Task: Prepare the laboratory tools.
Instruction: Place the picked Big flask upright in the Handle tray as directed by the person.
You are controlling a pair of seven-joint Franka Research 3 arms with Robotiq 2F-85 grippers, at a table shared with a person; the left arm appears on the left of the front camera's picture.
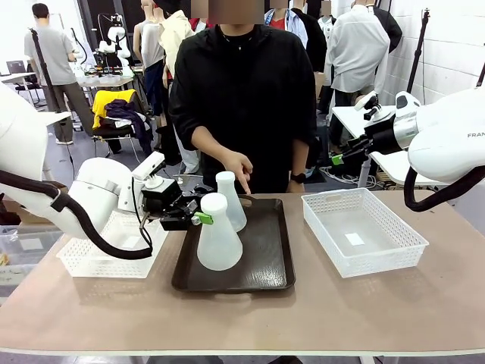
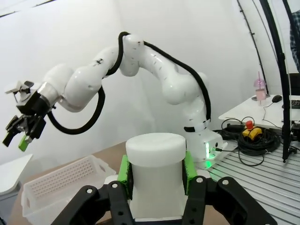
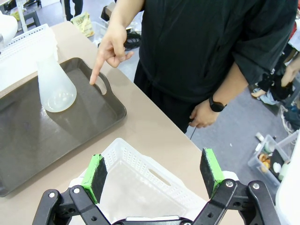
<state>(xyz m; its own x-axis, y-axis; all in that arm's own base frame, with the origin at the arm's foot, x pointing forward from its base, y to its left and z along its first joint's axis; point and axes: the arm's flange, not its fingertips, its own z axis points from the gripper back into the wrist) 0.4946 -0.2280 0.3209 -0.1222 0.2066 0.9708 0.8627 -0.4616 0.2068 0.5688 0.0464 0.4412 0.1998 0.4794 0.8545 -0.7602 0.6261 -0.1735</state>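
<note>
The far flask stands upright on the dark tray [image 1: 269,273]. The left gripper [image 1: 203,218] pinches the neck of the near flask [image 1: 218,246]; the far flask [image 1: 229,199] sits at one o'clock. The right gripper [image 3: 153,176] hangs spread, well apart, above the right basket [image 1: 379,250].

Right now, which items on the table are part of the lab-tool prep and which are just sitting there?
In play:
- near flask, its neck clamped in the left gripper
- far flask, free on the dark tray; the person's hand points down beside it

Just lying about:
- right basket, with the open right gripper above it
- left basket
</note>
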